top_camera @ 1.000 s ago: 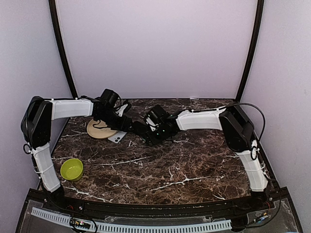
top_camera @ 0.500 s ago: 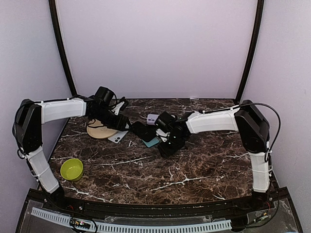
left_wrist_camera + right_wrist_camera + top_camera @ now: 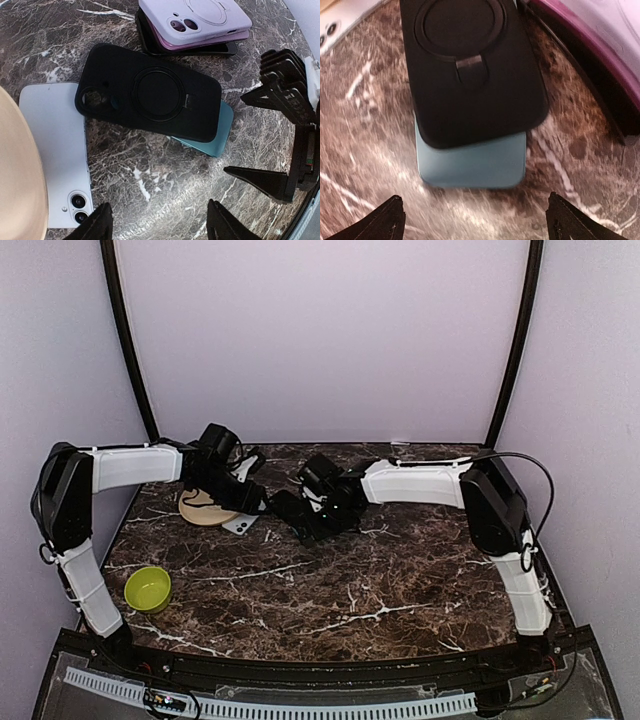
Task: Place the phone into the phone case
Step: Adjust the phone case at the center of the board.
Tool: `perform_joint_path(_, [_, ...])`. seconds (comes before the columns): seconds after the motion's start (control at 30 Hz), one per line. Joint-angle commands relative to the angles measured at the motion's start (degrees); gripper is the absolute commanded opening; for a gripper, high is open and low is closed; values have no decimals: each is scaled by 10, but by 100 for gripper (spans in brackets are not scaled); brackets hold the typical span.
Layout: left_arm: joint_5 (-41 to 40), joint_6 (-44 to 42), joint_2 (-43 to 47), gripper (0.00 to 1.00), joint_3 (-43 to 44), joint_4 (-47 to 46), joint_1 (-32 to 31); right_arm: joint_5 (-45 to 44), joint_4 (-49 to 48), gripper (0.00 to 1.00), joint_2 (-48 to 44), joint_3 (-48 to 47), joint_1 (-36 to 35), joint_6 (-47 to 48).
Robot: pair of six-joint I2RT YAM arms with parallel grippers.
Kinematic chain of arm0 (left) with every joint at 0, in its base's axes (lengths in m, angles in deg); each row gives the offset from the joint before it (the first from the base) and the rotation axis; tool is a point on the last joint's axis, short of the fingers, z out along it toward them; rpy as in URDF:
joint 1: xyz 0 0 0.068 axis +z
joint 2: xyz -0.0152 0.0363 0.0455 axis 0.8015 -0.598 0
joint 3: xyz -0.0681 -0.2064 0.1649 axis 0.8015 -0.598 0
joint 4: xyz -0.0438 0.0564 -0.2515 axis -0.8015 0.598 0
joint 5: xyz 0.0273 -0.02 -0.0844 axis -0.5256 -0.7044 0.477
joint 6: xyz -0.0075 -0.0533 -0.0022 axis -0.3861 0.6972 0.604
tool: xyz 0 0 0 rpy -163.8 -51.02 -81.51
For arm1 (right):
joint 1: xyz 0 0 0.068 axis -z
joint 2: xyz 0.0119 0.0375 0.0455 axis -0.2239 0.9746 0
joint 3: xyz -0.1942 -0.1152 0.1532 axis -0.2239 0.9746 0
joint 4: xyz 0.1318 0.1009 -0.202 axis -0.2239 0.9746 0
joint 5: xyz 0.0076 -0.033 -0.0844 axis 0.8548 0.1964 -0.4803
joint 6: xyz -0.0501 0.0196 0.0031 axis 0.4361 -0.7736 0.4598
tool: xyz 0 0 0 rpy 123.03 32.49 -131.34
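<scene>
White phone (image 3: pixel 55 150) lies face down at left rear of marble table (image 3: pixel 150 190), against tan disc (image 3: pixel 15 175). Black phone case (image 3: pixel 150 97) lies back up atop teal item (image 3: pixel 222 132). Phone judged rigid, slick, breakable; pinch across long edges. Left gripper (image 3: pixel 160 227) and right gripper (image 3: pixel 477 220) both spread, empty.

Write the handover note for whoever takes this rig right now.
Left gripper: jaws open, empty, near the white phone.
Right gripper: jaws open, empty, facing the black case.
The white phone lies camera side up beside the tan disc.
The black case lies back up on a teal item; a lilac case tops a stack behind.
Done: nothing cased. Left: free a case, seat the white phone.
</scene>
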Motion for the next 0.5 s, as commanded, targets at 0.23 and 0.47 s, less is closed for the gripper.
perform_joint_path(0.23, [29,-2,18,66,-6,-6,3,-74,72,97,113,-139,-8,-55])
perform_joint_path(0.47, [37,-1,32,66,-3,-1,3,-55,50,82,106,-98,-20,-61])
